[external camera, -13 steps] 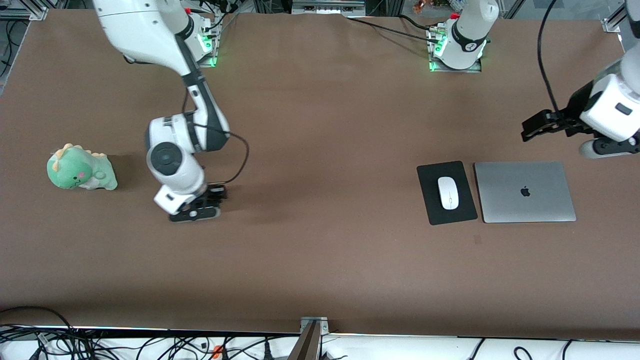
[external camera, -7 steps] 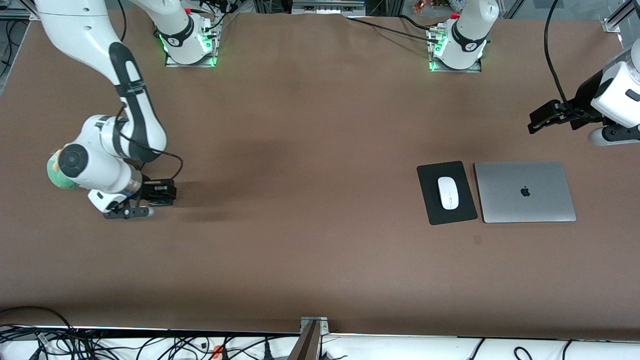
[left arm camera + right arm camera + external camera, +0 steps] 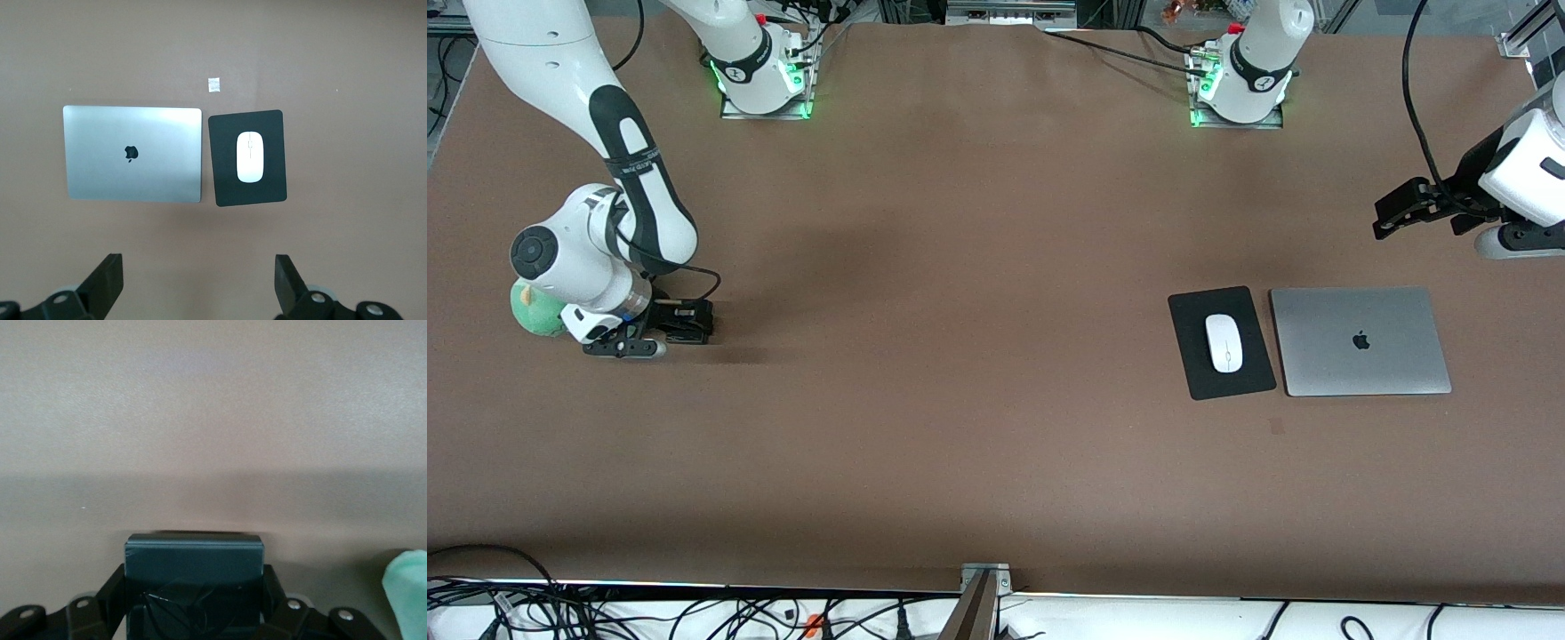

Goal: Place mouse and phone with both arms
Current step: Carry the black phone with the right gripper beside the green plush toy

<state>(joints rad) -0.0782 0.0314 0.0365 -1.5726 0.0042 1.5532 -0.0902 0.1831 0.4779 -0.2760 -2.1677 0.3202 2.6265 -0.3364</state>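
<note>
A: Inventory, please. Mouse first.

B: Mouse: white, glossy, lying on the black mat, which sits just beside the closed silver laptop toward the left arm's end of the table. Judged already placed.

A: Left gripper?

B: Fingers spread wide and empty, hanging in the air over bare table just off the laptop and mat, at the left arm's end. That arm waits.

A: Phone?

B: Phone: black slab, clenched in the right gripper, which is low over the table at the right arm's end, just beside the green plush toy. The right wrist view shows the slab pinched between the jaws, its end edge jutting forward, and a corner of the toy close by. Whether the phone already touches the tabletop I cannot tell.

A: Step in hand?

B: In my judgement, setting the phone down.

A: How to do it well?

B: Lower slowly with the slab kept flat to the tabletop, so one edge does not strike first. Keep it off the plush toy; a nudge there could tilt it. Part the jaws only once it rests fully, then lift straight up so the pads do not drag it askew.
</note>
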